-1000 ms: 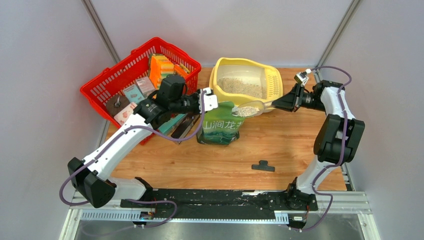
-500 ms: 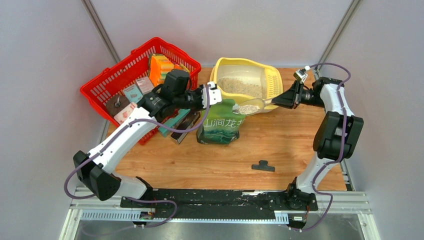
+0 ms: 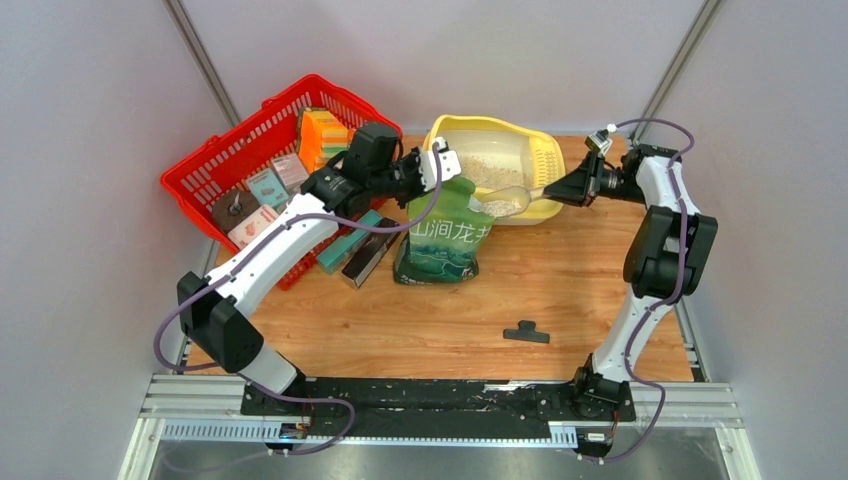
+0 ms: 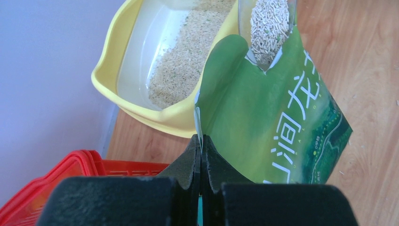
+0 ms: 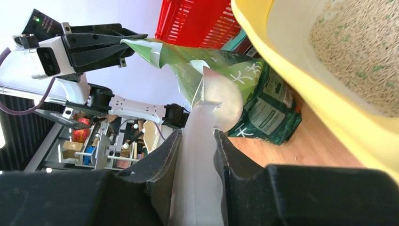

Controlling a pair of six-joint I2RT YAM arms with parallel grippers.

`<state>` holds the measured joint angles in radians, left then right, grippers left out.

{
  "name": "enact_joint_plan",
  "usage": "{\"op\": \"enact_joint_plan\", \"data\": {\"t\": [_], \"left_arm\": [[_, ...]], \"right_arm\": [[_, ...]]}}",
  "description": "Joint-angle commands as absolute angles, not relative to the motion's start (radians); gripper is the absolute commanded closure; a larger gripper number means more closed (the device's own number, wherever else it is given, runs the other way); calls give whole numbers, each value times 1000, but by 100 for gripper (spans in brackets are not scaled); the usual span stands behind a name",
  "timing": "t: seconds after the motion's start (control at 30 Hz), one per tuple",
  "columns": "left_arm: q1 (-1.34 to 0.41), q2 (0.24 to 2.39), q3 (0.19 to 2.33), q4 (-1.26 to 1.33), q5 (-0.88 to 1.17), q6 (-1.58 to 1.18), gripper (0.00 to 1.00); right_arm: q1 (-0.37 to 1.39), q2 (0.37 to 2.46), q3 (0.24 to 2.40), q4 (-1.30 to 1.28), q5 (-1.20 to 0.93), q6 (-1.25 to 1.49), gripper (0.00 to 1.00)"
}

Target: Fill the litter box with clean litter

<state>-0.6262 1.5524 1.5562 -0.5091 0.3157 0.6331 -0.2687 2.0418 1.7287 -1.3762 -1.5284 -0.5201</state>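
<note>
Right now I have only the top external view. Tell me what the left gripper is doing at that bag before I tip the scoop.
Observer: In the left wrist view the left gripper is shut on the top edge of the green bag, pinching it between both fingers.
Operator: Now check the other arm's hold.
Observer: The right wrist view shows the right gripper clamped on the flat handle of the scoop, one finger on each side.
Operator: Report the fill level.
Observer: The left wrist view shows clean litter covering only part of the litter box. A stretch of white floor along one wall is bare.
</note>
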Motion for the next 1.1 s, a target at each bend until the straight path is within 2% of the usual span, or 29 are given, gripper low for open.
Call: {"op": "enact_joint_plan", "data": {"t": [0.0, 0.27, 0.37, 0.73, 1.07], "left_arm": [[-621, 1566, 1657, -345, 246, 572, 100], [-621, 1661, 1799, -443, 203, 525, 100], [-621, 1697, 1839, -468, 184, 476, 100], [-629, 1786, 1947, -523, 181, 408, 100], [-635, 1755, 1922, -598, 209, 396, 100]], "right_arm": [[-258, 2109, 1842, -1666, -1638, -528, 100], [-253, 2284, 2057, -1651, -1638, -499, 100], [-252, 2333, 2129, -1580, -1637, -410, 100], [-235, 2470, 2240, -1356, -1637, -177, 100], [-233, 2511, 2295, -1076, -1634, 106, 100]]}}
